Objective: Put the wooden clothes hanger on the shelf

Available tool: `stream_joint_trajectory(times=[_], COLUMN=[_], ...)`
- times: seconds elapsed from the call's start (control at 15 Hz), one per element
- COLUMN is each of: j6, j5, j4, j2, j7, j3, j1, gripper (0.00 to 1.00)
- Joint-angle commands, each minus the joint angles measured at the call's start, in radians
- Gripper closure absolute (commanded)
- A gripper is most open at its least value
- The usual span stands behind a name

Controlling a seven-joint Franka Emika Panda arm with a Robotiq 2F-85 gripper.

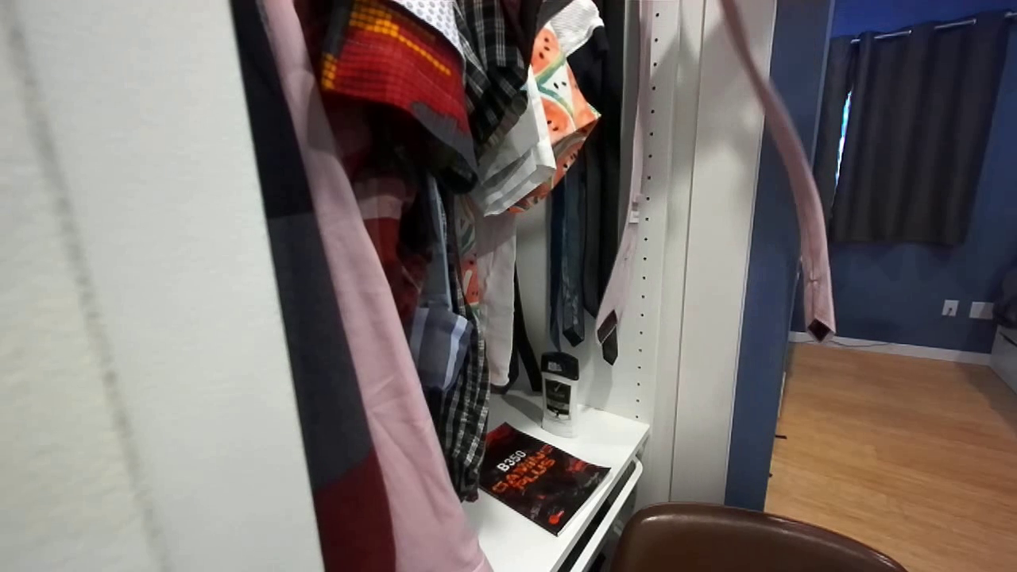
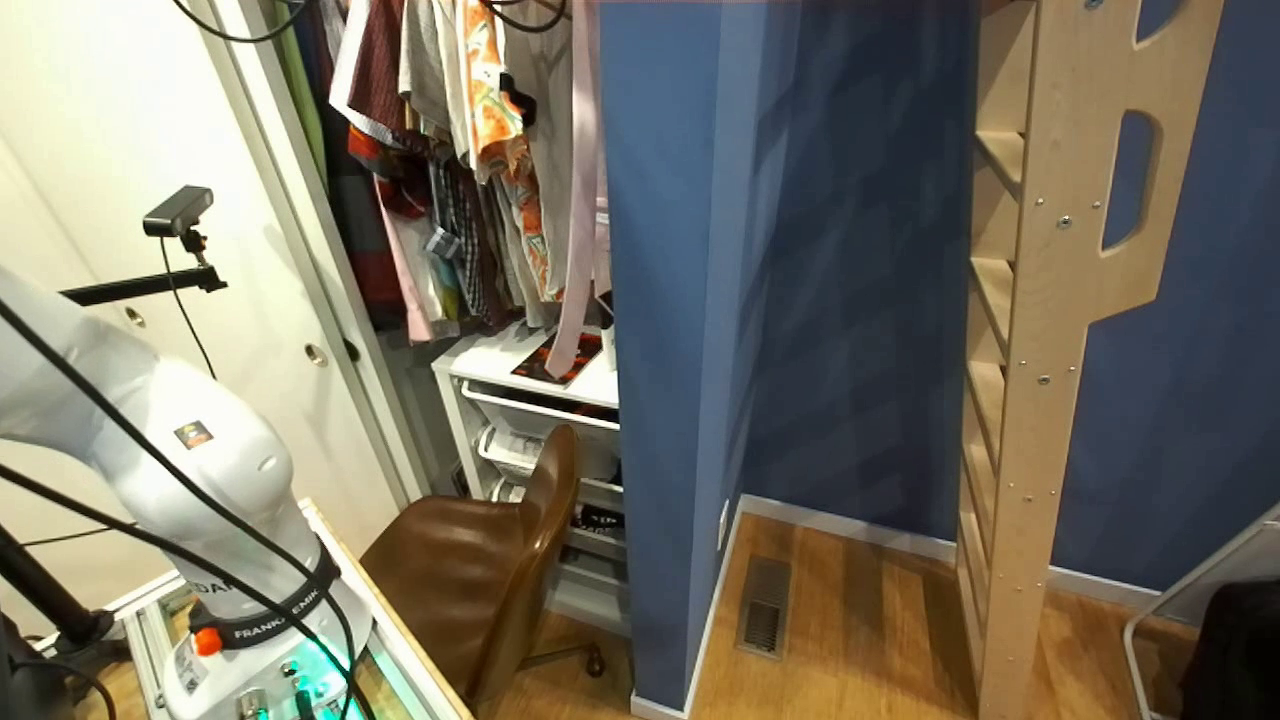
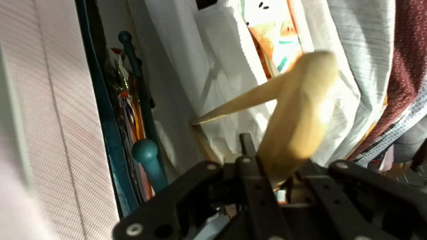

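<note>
The wooden clothes hanger (image 3: 297,113) shows in the wrist view, with its thick end close to the camera and a thin arm reaching left. My gripper (image 3: 275,163) is closed on the hanger, with a dark finger on each side of the wood. The hanger is in front of white hanging garments. Neither the gripper nor the hanger shows in either exterior view. The white shelf (image 1: 616,433) is low in the closet in both exterior views (image 2: 475,352). A black and red booklet (image 1: 544,477) lies on it, and a white deodorant stick (image 1: 560,397) stands behind that.
Clothes (image 2: 490,130) hang above the shelf. A pink tie (image 2: 578,200) hangs at the closet's opening; pinkish cloth (image 3: 60,116) fills the wrist view's left. Teal round-ended rods (image 3: 146,153) are beside it. A brown chair (image 2: 460,560) stands before the drawers, beside the blue wall (image 2: 665,300).
</note>
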State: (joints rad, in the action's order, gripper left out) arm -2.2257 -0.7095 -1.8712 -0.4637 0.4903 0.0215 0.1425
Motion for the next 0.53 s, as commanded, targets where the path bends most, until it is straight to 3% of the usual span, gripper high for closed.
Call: stream_joint_trajectory(times=[0.0,0.47], j6=[0.051,0.239], j5=[0.078,0.186], j4=[-0.070,-0.143], j2=[-0.096,-0.207], j7=[-0.074,-0.178], j3=[0.006,0.054], j1=[-0.009,-0.018], gripper=[0.96,0.96])
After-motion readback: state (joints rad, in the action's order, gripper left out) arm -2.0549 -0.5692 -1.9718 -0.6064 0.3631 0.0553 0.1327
